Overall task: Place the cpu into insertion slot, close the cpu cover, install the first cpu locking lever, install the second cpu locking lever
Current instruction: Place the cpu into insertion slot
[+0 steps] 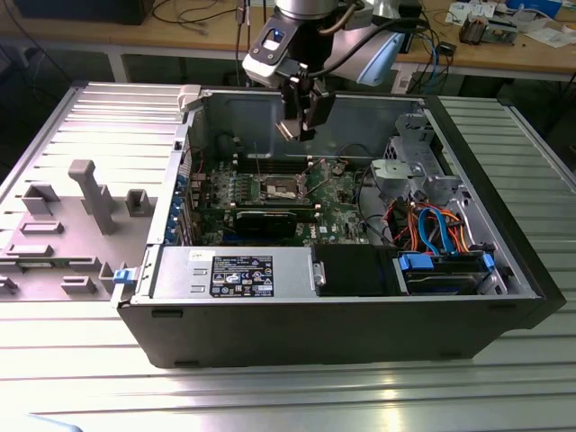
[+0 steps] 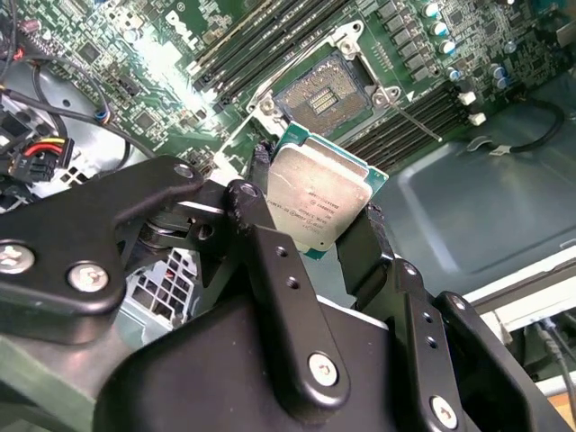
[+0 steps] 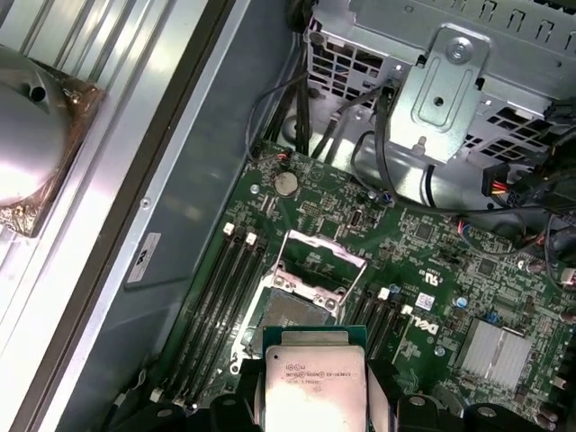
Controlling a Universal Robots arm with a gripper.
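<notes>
My gripper (image 1: pixel 298 124) hangs inside the open computer case, above the green motherboard (image 1: pixel 337 193). It is shut on the cpu (image 2: pixel 317 200), a square chip with a dull silver top, gripped at two opposite edges by the black fingers (image 2: pixel 270 261). In both wrist views the cpu (image 3: pixel 313 385) is in the air, short of the insertion slot (image 3: pixel 293 315). The slot's tan-gold contact field (image 2: pixel 326 97) lies bare. The cpu cover (image 3: pixel 317 263) stands swung up off the slot. A thin locking lever (image 2: pixel 412 117) sticks out beside the slot.
Dark memory slots (image 3: pixel 214 301) flank the slot. A metal drive cage (image 3: pixel 450 99) with cables (image 1: pixel 432 225) fills the case towards the exterior view's right. The power supply (image 1: pixel 236 273) lies along the near wall. A smooth, rounded grey object lies outside the case, and grey fixtures (image 1: pixel 90 193) stand on the table.
</notes>
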